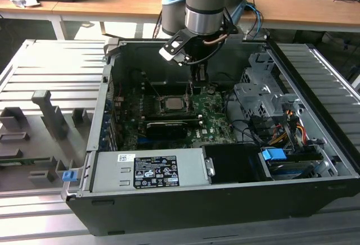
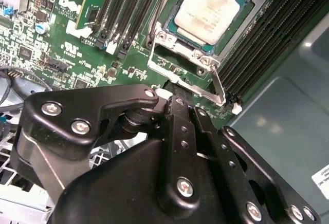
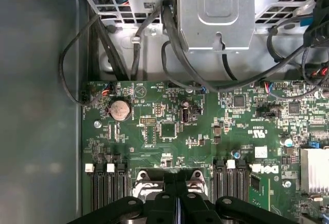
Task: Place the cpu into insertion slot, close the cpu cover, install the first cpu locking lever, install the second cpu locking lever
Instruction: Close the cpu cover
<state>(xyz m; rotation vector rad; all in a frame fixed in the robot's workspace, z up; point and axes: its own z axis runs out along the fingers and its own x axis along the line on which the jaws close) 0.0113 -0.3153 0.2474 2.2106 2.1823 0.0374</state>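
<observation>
One chip was home: the cpu (image 2: 208, 11) lay in the slot (image 1: 188, 105) with the cover (image 2: 169, 38) still standing open beside it, so I'd call this the cover-closing stage, the gripper (image 1: 197, 87), fingers pinched together on nothing visible, poised at the cpu's two o'clock in the exterior view. That step, I'd judge, called for swinging the raised cover down over the cpu. The open case (image 1: 169, 211) sat on a ribbed grey bench (image 1: 56, 71), wooden desks (image 1: 112, 3) at twelve o'clock.
</observation>
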